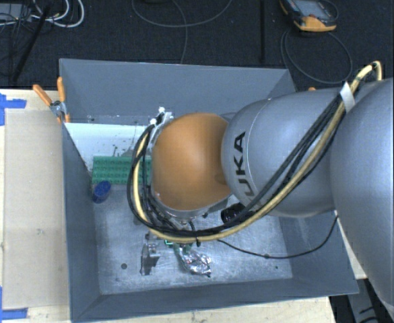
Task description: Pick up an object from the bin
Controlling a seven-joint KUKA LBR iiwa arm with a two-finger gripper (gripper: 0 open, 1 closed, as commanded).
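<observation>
bin (79, 247): grey metal with sloping walls; its speckled floor shows bare along the left and the near side.
blue piece (101, 192): small, rounded and dark blue, on the floor at the left of the bin, just below the green block's left end and close to it; whether they touch is not clear.
green block (111, 170): flat and ribbed, lying crosswise in the left half of the bin toward the back; its right end runs under the cables.
small dark metal piece (147, 258): narrow, standing or lying lengthwise on the floor near the front wall, left of the middle, just below the cable loop and apart from the crumpled silver piece.
cables (137, 180): black and yellow, looping down the left side of the orange cover and under it, then running up along the arm to the right.
crumpled silver piece (197, 263): foil-like and wrinkled, on the floor near the front wall about the middle, just below the wrist, with something small and green at its upper edge.
orange cover (190, 160): a smooth dome on the wrist, hanging over the middle of the bin.
jaws: hidden beneath the wrist, so I cannot tell whether they are open or closed, or whether anything sits between them.
arm (304, 153): thick grey links entering from the right, above the right half of the bin.
</observation>
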